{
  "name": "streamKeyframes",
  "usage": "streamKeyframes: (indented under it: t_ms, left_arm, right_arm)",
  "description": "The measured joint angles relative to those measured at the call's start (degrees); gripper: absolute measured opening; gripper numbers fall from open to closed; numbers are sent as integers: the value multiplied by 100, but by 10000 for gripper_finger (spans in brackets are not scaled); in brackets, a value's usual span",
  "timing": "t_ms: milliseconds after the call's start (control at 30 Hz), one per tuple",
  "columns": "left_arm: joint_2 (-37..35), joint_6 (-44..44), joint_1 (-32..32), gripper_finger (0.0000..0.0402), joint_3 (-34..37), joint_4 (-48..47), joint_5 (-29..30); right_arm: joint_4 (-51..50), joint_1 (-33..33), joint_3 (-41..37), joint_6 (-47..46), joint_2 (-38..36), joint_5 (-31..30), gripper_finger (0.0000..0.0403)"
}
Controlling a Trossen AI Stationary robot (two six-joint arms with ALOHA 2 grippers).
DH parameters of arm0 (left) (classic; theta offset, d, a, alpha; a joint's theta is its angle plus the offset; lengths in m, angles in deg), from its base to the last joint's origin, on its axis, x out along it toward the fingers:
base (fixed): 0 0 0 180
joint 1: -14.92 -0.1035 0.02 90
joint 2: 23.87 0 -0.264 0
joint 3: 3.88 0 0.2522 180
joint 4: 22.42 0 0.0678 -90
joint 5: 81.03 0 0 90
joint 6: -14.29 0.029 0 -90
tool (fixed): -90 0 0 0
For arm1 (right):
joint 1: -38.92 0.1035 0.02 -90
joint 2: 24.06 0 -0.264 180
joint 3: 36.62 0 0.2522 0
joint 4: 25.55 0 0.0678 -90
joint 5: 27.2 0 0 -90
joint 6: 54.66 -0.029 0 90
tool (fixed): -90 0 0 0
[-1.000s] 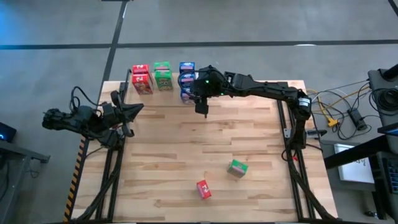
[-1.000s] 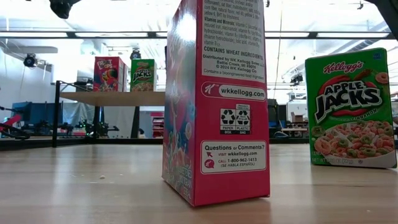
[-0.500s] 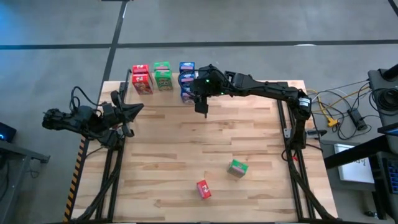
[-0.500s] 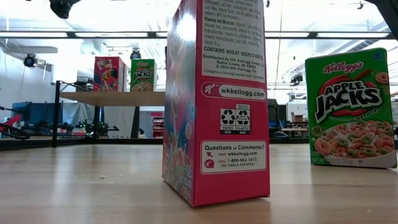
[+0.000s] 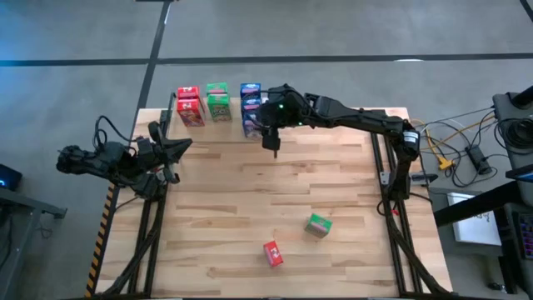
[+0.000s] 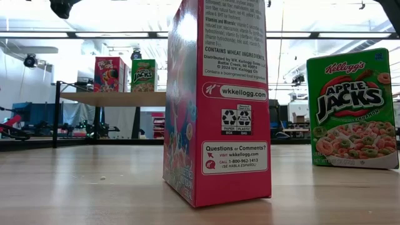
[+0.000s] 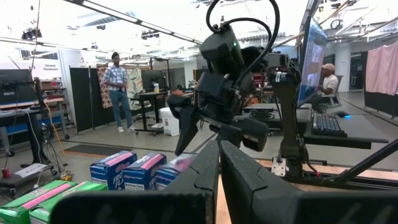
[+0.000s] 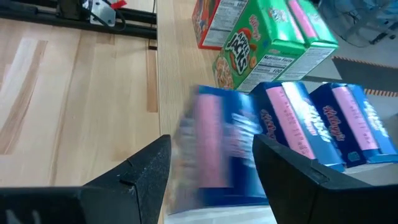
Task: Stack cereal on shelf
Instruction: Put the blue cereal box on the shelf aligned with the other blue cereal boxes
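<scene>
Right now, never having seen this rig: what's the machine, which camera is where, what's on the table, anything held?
It is two dark robot arms at a wooden table. One camera looks straight down, one sits at tabletop height, and one rides on each wrist.

The shelf, at the table's far edge, carries red, green and blue cereal boxes. A loose green box and a loose red box stand near the front; those two fill the tabletop camera.

The right gripper is at the shelf by the blue boxes, fingers open. Its wrist camera shows a blurred blue box between the fingers; I can't tell whether they touch it. The left gripper waits shut at the left edge, holding nothing.
</scene>
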Motion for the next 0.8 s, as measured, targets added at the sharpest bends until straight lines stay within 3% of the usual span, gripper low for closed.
streamKeyframes:
  t_ms: [433,600,800]
  left_arm:
    - [0,0,-2,0,0,-4,0]
    - [4,-1,-2,0,0,-2,0]
    - [13,-4,0,0,0,-2,0]
  right_arm:
    - [-697,157,7,-347,-464,8,207]
    - [-1139,132,-180,-463,-485,-78,151]
    - [-955,45,-565,-458,-413,-1134,50]
